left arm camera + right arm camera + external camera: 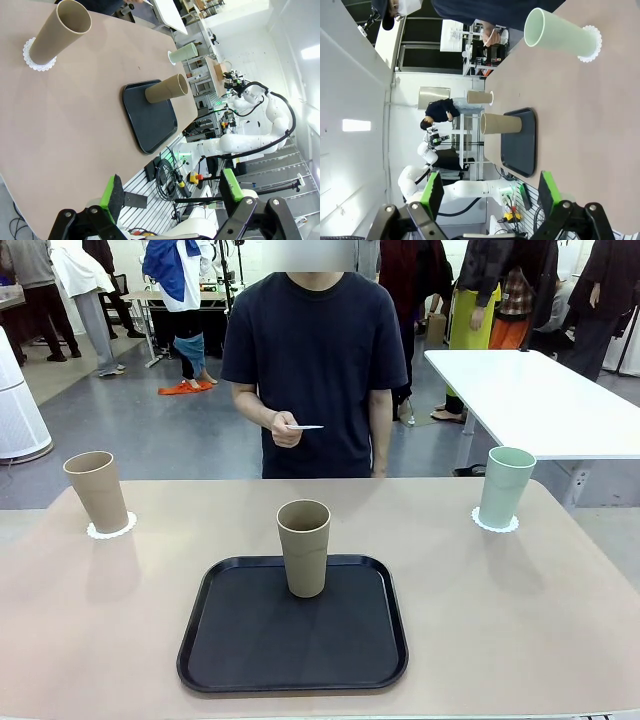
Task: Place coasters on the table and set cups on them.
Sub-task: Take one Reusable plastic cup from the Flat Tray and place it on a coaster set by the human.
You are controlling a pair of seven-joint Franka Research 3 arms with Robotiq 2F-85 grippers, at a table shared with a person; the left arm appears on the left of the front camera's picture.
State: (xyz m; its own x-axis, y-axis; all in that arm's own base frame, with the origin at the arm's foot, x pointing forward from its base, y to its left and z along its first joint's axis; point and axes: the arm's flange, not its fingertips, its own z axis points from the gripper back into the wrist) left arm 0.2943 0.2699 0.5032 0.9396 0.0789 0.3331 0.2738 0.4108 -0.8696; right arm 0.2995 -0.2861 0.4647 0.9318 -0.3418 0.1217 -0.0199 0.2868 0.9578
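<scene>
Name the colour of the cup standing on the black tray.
The cup on the tray is tan-brown; the front view shows it best.

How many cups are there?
3: one tan matte tumbler on the left white scalloped coaster, another tan tumbler on the black tray, one mint-green tumbler on the right coaster.

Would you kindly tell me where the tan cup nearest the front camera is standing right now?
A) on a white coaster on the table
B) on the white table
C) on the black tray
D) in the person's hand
C: the near tan cup stands upright on the black tray with no coaster visible beneath it, whereas the other tan cup sits on a coaster on the table.
</scene>
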